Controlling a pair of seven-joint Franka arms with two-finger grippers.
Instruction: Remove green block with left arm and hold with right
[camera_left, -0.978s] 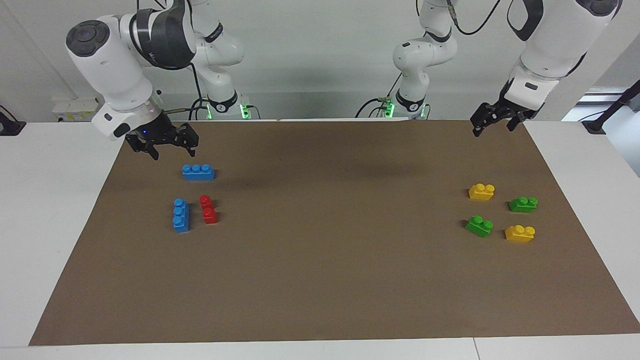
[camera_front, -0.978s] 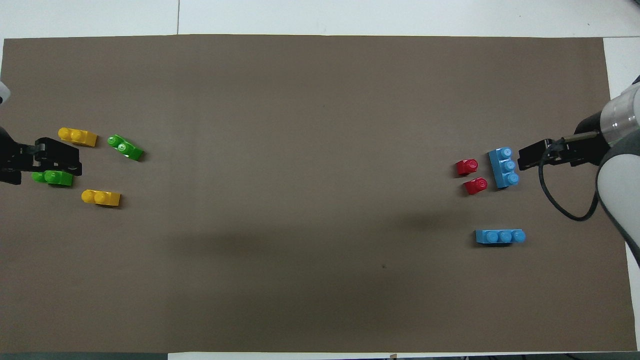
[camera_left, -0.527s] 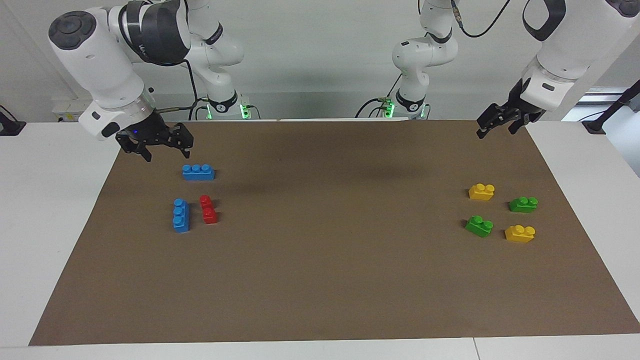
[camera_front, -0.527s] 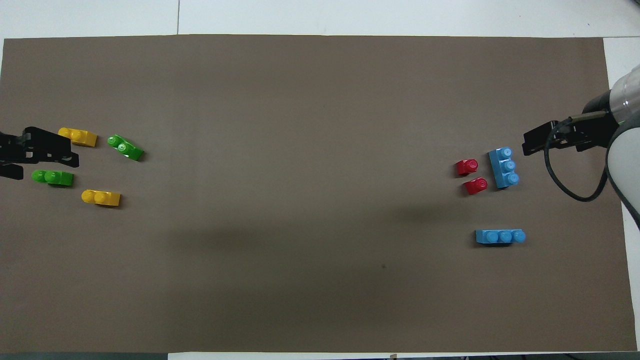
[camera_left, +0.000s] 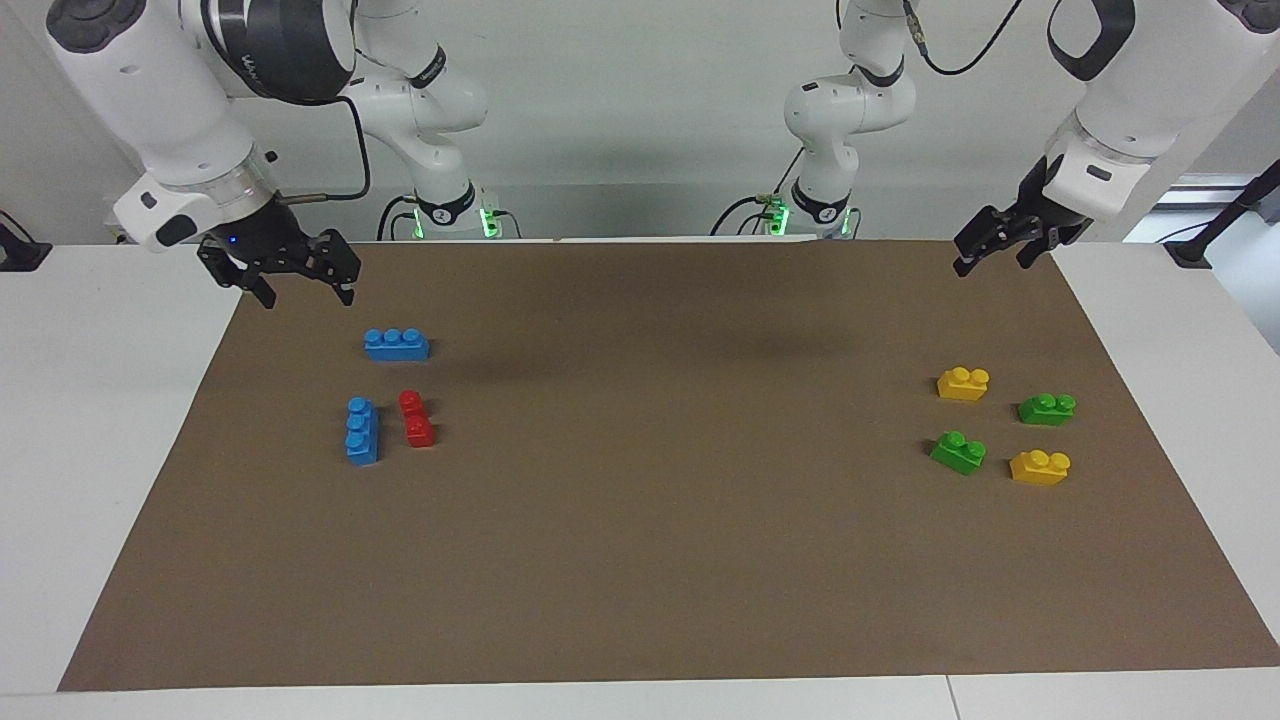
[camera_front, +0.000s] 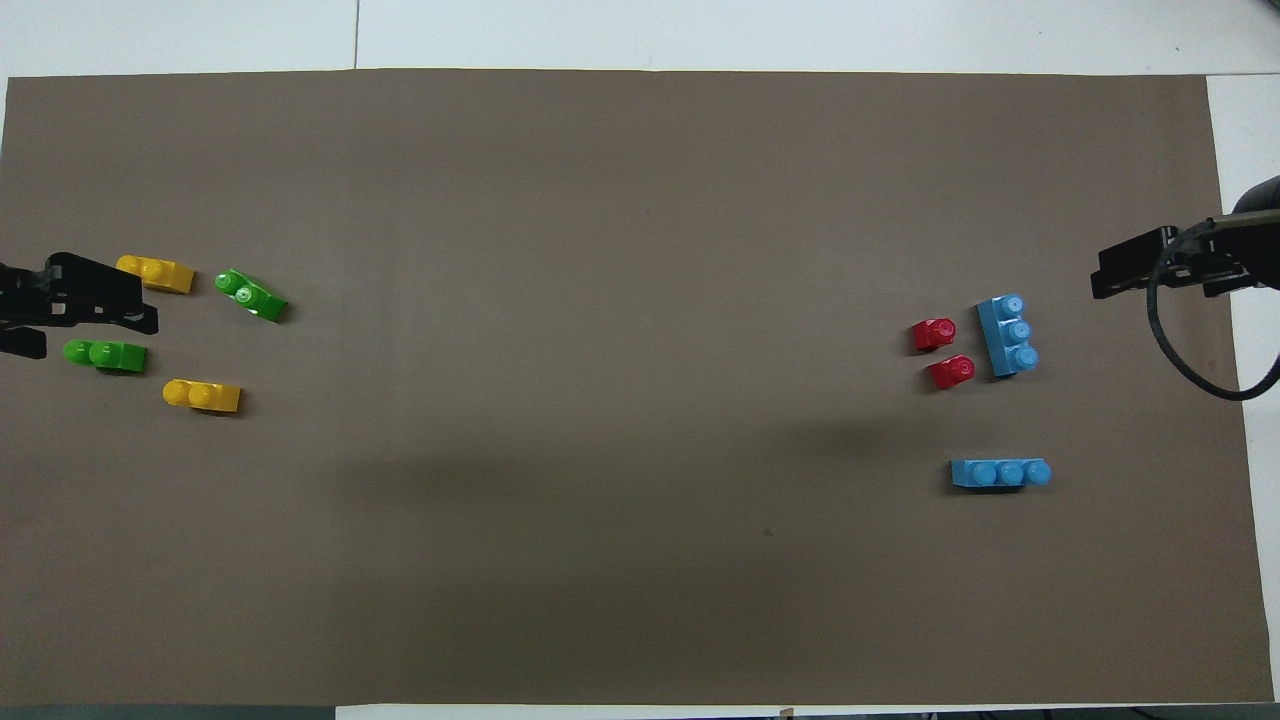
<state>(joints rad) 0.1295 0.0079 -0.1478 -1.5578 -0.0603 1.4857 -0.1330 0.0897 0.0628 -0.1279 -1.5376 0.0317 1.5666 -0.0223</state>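
Pulled up and away toward the brown mat's (camera_left: 640, 560) corners, both claws spread and empty — right gripper (camera_left: 292, 280), left gripper (camera_left: 1000, 248) — small green two-stud plastic brick (camera_left: 1047, 408) lying loose on that mat, apparently nothing left joined to separate.

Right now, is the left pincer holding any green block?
No. In the facing view the left pincer hangs empty in the air, and both green blocks lie on the brown mat.
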